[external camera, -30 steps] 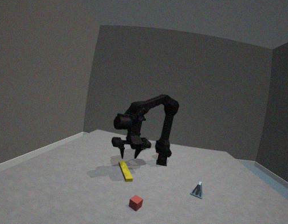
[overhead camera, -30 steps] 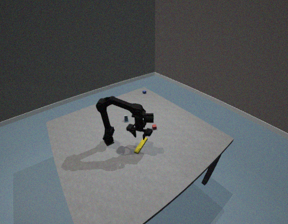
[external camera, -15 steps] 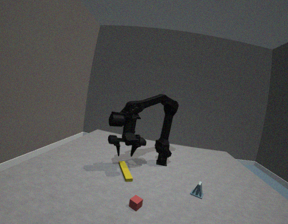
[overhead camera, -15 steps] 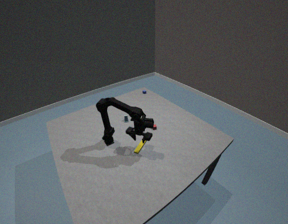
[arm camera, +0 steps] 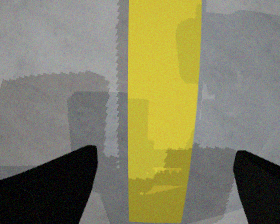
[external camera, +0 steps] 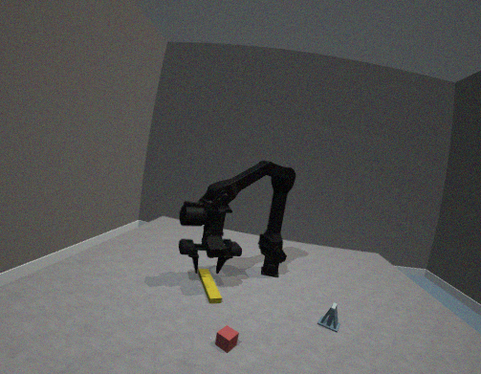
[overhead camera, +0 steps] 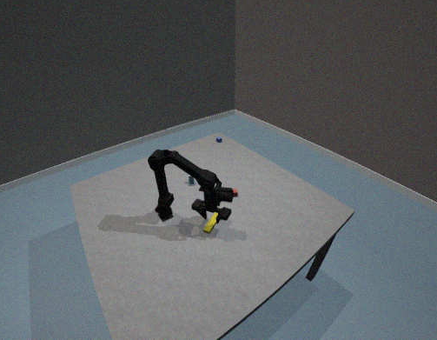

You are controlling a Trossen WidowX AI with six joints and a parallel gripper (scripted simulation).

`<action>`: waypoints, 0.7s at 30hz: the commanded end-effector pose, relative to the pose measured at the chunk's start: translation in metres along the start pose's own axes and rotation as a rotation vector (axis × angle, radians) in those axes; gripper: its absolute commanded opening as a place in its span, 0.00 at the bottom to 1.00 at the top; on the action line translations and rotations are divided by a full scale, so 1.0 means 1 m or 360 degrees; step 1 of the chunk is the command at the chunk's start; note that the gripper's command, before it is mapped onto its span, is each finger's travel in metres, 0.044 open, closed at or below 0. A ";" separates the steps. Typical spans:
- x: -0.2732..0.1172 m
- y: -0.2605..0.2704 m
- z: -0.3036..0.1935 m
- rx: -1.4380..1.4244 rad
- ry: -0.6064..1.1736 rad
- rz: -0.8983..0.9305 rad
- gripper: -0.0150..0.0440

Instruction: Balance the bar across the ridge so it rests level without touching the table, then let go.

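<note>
Fingers (external camera: 207,267) apart astride unmarked bar (external camera: 209,285)

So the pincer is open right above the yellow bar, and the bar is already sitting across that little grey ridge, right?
Not quite. The pincer is open above the yellow bar, but the bar lies flat on the table, not across the grey ridge. The exterior view shows the ridge standing well apart from the bar, with nothing on it.

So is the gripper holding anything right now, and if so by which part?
Nothing is held. The gripper is open, its fingers either side of one end of the yellow bar, which lies flat on the table.
</note>
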State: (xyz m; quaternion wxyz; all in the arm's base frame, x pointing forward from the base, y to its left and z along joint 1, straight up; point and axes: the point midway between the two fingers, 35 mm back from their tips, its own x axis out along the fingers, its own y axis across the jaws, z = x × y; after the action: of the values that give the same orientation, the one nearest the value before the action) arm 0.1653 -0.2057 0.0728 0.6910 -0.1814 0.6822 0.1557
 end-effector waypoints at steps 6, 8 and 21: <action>0.015 0.002 0.000 -0.0005 -0.0003 0.0017 0.79; 0.018 0.002 0.000 -0.0005 -0.0003 0.0017 0.79; 0.026 0.003 0.000 -0.0005 -0.0003 0.0018 0.79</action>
State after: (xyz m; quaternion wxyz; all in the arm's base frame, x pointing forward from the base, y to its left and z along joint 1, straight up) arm 0.1649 -0.2052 0.0489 0.6903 -0.1797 0.6830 0.1574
